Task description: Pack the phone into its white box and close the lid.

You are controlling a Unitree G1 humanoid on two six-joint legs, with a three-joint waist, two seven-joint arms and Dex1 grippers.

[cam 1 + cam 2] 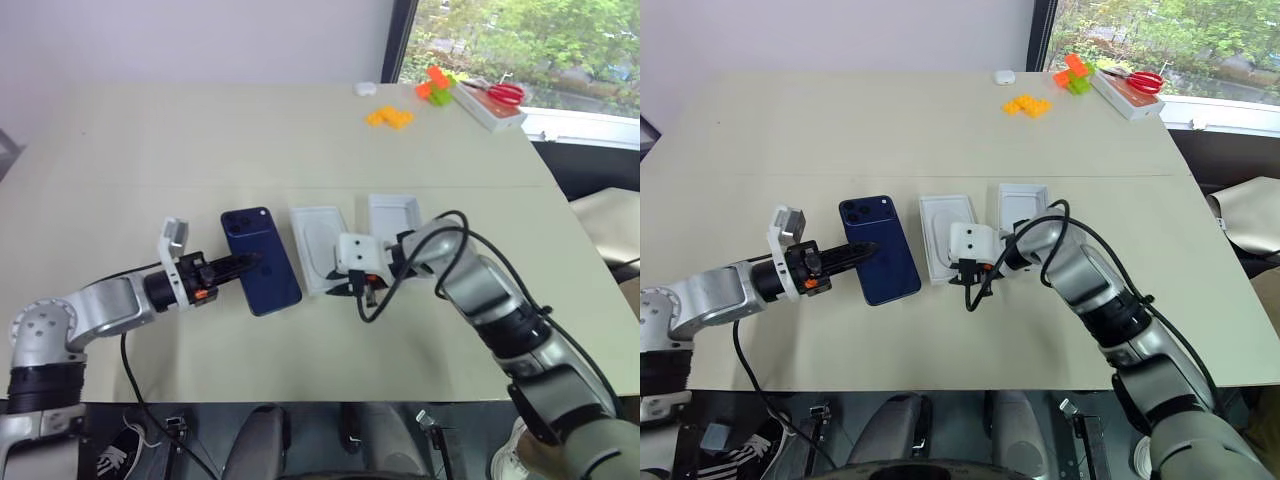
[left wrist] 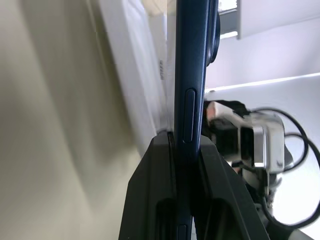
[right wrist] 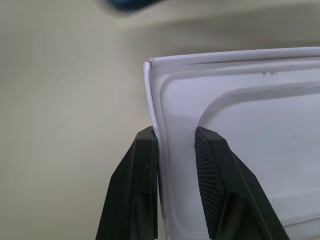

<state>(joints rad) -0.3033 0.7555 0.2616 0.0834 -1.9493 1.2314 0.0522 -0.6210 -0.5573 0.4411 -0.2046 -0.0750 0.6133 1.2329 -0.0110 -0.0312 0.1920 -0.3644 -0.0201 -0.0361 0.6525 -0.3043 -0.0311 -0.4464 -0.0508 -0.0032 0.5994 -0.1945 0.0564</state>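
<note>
Gripping phone (image 2: 192, 95) edgewise, right tool (image 3: 176, 150) pinching insert (image 3: 240, 150) rim

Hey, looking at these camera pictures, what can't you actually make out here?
- Near end of the thin white insert with a recess: covered by the right gripper in the head views.
- Floor of the shallow white box: partly behind the right arm; colour unclear.
- Dark navy-blue slim phone: screen side faces down, unseen; the left gripper hides its near edge.
</note>
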